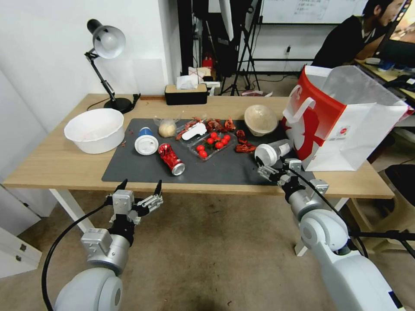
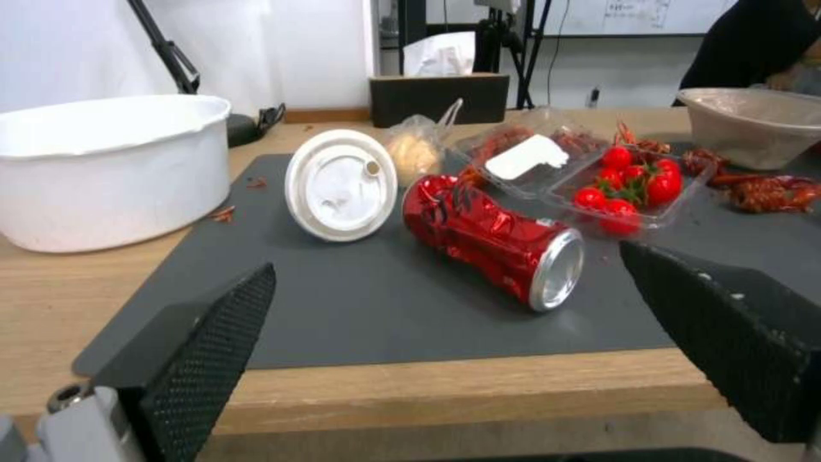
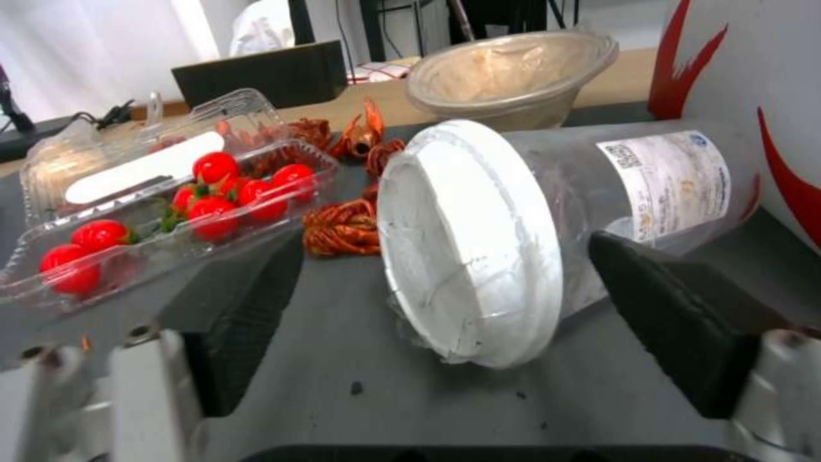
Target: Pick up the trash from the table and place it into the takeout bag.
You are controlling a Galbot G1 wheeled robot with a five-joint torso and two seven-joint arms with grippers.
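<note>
The clear cup [image 3: 548, 224] lies on its side on the desk's [image 1: 56, 164] mat, lid toward me, just beside the takeout bag [image 1: 341, 125]. My right end effector [image 1: 271, 169] straddles its lid end, spread wide, empty. My left end effector [image 1: 139, 186] hangs wide off the desk edge, facing the red can [image 2: 492, 237].

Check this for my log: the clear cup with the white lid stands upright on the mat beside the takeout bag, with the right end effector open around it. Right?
Not quite: the clear cup lies on its side, as the right wrist view shows. It is on the mat beside the takeout bag, and the right end effector is open at its lid end.
</note>
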